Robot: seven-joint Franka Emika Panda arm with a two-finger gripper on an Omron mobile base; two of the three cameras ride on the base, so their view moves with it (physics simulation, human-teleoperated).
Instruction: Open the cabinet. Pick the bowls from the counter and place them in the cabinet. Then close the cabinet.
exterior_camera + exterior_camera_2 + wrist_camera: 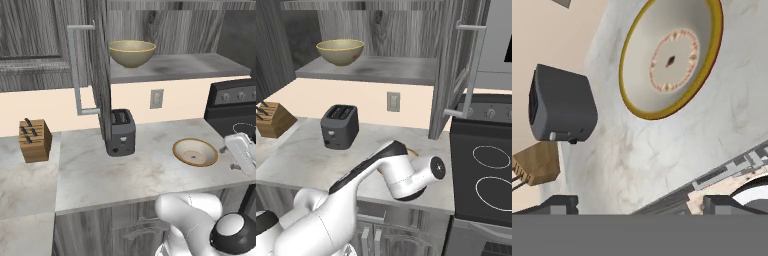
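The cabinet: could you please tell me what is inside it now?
One olive-yellow bowl stands on the cabinet's grey shelf, toward its left. The shelf's far right end lies behind the open right door.

**Flat, even light over a rendered kitchen**

The light is bright and diffuse, with no clear source and no glare. Shadows are faint: a soft dark patch lies under the olive bowl (132, 53) on the cabinet shelf (190, 66), and the toaster (120, 132) barely darkens the counter (100, 175). Edges look soft and slightly pixelated in both base views. The hand view is steeply tilted, and the wide bowl (671, 57) appears stretched into an oval.
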